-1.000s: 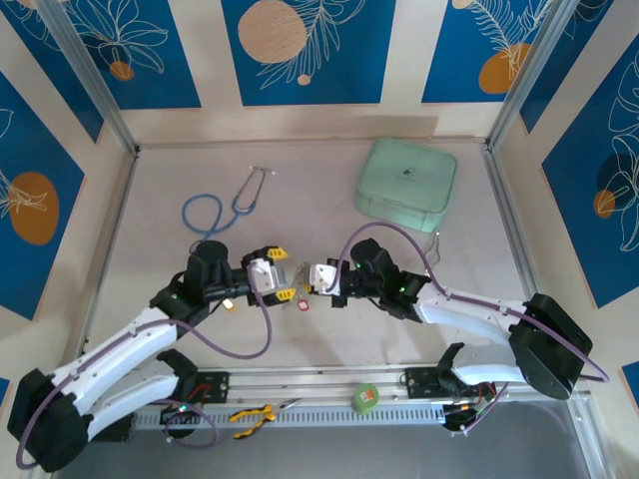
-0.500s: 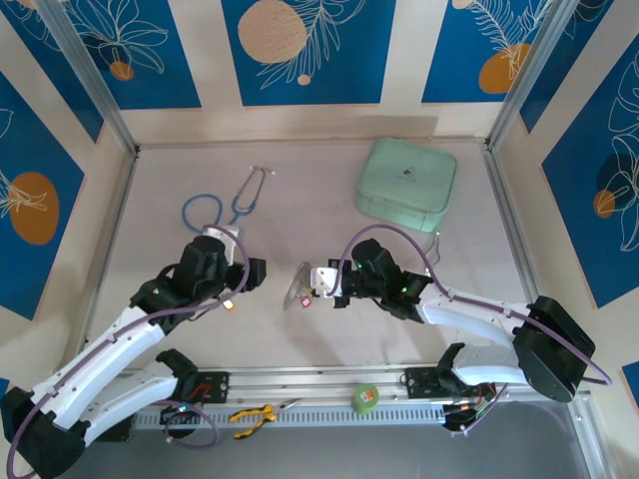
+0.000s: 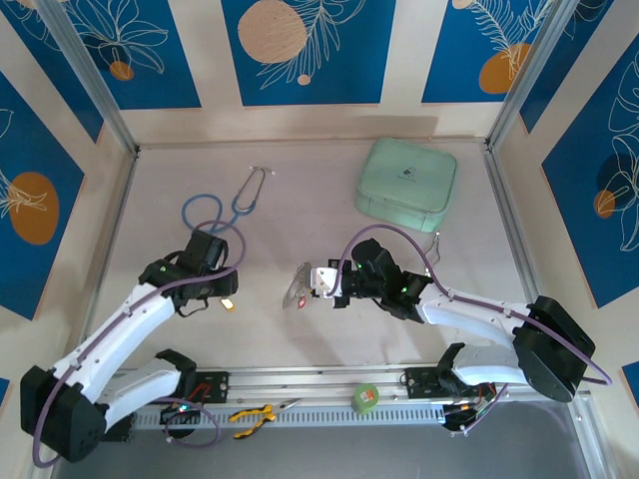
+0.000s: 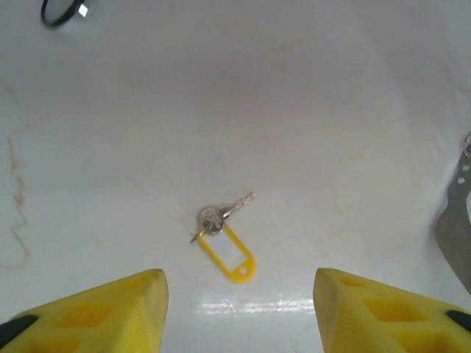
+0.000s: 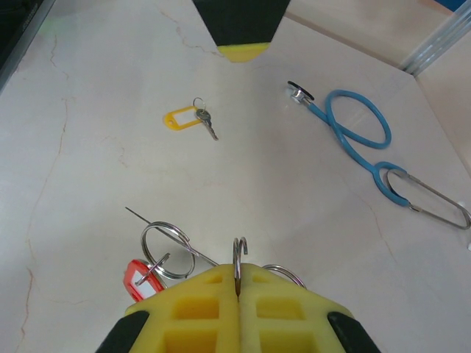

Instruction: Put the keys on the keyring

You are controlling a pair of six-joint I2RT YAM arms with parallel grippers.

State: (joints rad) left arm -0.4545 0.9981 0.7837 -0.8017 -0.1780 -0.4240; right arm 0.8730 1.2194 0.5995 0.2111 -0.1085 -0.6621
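A small silver key on a split ring with a yellow tag lies flat on the pale table, also seen as the yellow tag and the key. My left gripper hangs open just above and short of it, yellow fingers on either side, nothing between them. My right gripper is shut on the flat grey keyring, held above the table at the keyring. A small silver ring and a red tag hang from the keyring.
A blue stethoscope lies at the back left, also seen as the stethoscope. A mint green case sits at the back right. A green tape roll and yellow pliers lie on the front rail.
My left arm has swung left, away from the right gripper and keyring, and come down over the yellow-tagged key. Its jaws have narrowed somewhat. The right arm has held still.
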